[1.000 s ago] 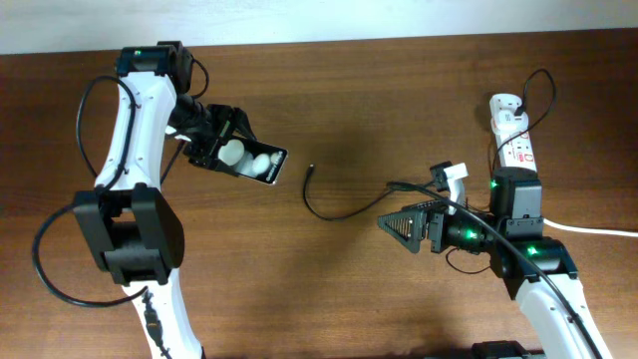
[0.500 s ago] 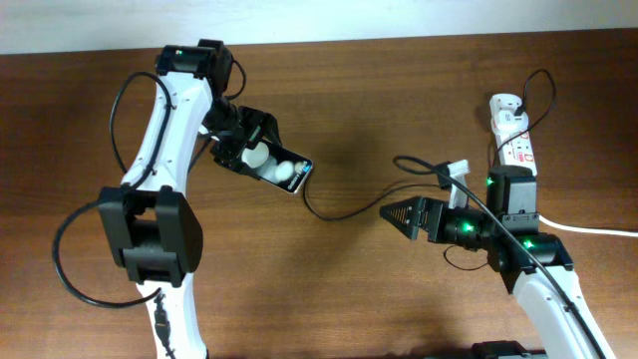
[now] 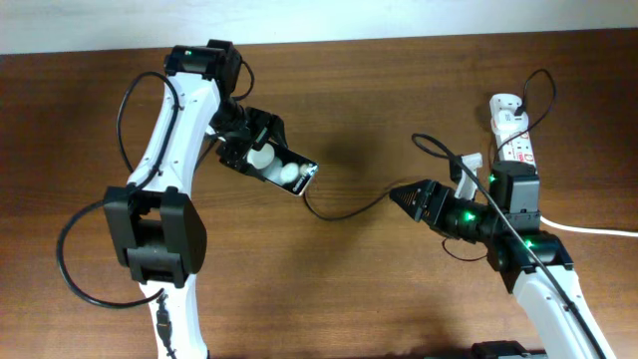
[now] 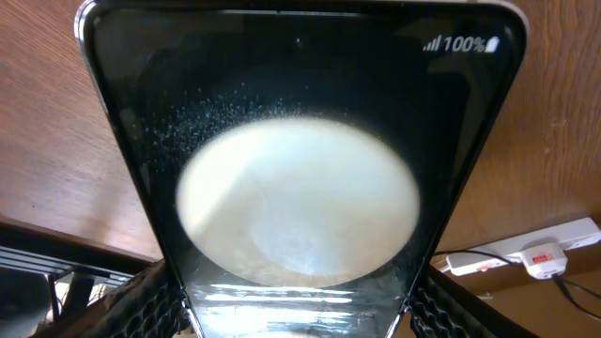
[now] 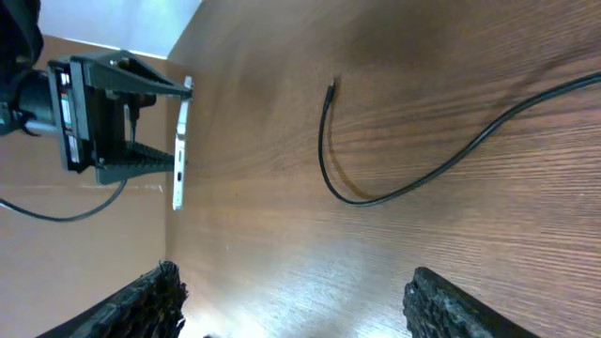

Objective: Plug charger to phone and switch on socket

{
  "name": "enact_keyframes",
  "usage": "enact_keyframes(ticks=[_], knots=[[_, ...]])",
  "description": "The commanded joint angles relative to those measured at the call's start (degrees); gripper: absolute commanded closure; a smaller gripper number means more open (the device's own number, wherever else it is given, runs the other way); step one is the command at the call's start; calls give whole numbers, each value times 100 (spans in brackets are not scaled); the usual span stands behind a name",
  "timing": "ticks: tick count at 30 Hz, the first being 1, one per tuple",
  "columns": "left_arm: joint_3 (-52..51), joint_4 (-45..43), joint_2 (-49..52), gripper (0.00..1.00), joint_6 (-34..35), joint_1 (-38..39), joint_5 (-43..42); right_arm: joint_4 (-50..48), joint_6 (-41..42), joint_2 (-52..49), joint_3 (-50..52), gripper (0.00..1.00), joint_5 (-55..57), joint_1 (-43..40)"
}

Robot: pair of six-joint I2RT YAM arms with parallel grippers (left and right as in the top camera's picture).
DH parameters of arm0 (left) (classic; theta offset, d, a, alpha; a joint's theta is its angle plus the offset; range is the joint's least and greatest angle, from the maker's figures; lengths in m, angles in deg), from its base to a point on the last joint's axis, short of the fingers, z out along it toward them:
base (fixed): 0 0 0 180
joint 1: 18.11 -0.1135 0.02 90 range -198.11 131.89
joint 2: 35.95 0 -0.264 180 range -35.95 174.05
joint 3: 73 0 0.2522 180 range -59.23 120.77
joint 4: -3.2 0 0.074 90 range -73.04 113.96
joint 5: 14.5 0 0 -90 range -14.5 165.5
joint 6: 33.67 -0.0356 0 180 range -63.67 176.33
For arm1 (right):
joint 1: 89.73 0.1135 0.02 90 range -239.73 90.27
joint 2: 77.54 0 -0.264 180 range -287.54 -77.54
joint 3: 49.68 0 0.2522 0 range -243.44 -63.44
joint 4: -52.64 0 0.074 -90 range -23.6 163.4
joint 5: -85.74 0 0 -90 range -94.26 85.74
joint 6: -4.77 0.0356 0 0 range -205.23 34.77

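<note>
Ahead of the open, empty right claw (image 3: 407, 195), the thin black cable (image 5: 321, 141) should be pinched near its tip; the glossy black phone (image 4: 300, 188) is clamped by the left claw (image 3: 247, 150).

Left to right: phone (image 3: 284, 170), charger (image 3: 349, 211), socket (image 3: 513, 138); charger tip near phone.

phone (image 4: 300, 197) cut off below in the left wrist view; right arm (image 3: 518, 204) hides part of socket (image 3: 514, 148)

Even, fairly bright light from above falls on the brown table (image 3: 379, 120), casting soft, faint shadows. In the left wrist view, a large white oval is displayed on the phone (image 4: 300, 178) screen. The right wrist view is sharp, with stretched edges.
</note>
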Motion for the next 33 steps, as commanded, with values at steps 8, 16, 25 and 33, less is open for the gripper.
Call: enact_keyframes(ticks=[8, 16, 25, 33], knots=[[160, -33, 24, 99, 461, 227, -44, -608, 581, -372, -114, 28, 118, 385], [160, -31, 24, 98, 920, 424, -44, -962, 1318, -407, -114, 28, 824, 970], [160, -28, 24, 98, 1327, 516, -68, -1318, 1580, -474, -114, 35, 970, 1010], [160, -26, 24, 98, 1322, 542, -216, -2251, 1849, -1054, -116, 38, 927, 1392]])
